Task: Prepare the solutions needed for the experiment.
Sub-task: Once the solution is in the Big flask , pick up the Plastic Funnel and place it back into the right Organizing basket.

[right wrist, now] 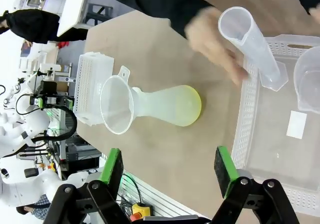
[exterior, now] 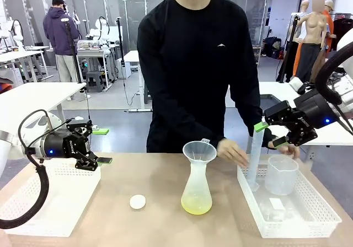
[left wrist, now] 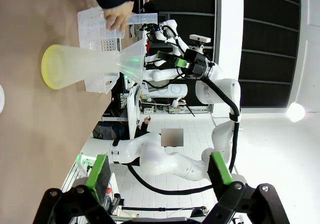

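1. Desk (exterior: 165,175): a tan surface is shared with a person standing at the far side. A white perforated basket (exterior: 49,200) is set at the robot's left and a white perforated tray (exterior: 309,225) at its right.
2. Left hand (exterior: 102,146) and right hand (exterior: 269,135): both are held above the desk with the green-padded fingers apart and nothing between them. The right one hangs over the tray's far end.
3. Conical flask (exterior: 197,189): it is stood upright at mid-desk, between basket and tray, with a clear funnel (exterior: 199,150) seated in its neck.
4. Graduated cylinder (exterior: 253,161): it is near the person's open hand (exterior: 231,150) and stood slightly tilted inside the tray, beside a clear beaker (exterior: 281,175). No liquid is discernible in it. The step is judged to be measuring and transfer, with the cylinder set down. The next move would call for a clear reach to the flask or funnel without tipping it.
5. Solution (exterior: 196,205): a pale yellow-green, translucent liquid is seen as a shallow layer at the flask's bottom.
6. Round white lid (exterior: 138,202): it is laid flat on the desk, left of the flask.
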### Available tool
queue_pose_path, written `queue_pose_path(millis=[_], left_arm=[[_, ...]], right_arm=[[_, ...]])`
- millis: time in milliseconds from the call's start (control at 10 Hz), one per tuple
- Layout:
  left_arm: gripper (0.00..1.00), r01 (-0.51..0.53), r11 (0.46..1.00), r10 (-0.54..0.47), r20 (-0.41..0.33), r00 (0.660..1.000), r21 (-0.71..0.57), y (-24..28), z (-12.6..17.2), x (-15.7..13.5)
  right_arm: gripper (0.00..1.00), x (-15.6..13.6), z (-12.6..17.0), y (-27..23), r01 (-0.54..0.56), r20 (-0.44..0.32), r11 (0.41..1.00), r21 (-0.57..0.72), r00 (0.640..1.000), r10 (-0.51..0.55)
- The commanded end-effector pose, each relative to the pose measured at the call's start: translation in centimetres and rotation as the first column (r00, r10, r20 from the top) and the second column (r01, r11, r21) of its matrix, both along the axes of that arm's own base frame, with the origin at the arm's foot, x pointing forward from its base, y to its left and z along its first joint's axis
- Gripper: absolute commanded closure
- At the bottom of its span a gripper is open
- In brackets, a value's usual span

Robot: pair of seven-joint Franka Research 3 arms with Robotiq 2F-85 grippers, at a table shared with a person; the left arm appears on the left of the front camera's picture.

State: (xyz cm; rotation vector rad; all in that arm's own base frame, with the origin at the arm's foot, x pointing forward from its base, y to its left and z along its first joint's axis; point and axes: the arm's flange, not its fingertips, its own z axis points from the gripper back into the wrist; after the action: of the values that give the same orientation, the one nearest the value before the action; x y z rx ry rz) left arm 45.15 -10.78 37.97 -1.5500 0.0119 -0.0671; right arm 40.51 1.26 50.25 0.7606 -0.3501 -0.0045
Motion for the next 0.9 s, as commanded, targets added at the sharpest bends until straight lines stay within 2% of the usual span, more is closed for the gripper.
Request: queue_pose_path(millis=[0,200,600,800], left_arm=[[0.0,0.005,1.0,-0.005,-0.006,1.0,-0.006,0.0,0.2,0.0],[0.0,0.005,1.0,-0.005,-0.006,1.0,-0.006,0.0,0.2,0.0],[0.0,0.005,1.0,-0.005,-0.006,1.0,-0.006,0.0,0.2,0.0],[0.0,0.005,1.0,-0.005,-0.006,1.0,-0.006,0.0,0.2,0.0]], right_arm=[[0.08,0.0,-0.3,0.1,-0.014,0.011,1.0,-0.007,1.0,0.015],[0.08,0.0,0.0,0.0,0.0,-0.001,1.0,0.001,1.0,0.0],[0.08,1.0,0.0,6.2,0.022,-0.061,0.999,-0.028,0.998,-0.024],[0.08,2.1,0.1,10.0,-0.015,-0.084,0.999,-0.051,0.996,0.01]])
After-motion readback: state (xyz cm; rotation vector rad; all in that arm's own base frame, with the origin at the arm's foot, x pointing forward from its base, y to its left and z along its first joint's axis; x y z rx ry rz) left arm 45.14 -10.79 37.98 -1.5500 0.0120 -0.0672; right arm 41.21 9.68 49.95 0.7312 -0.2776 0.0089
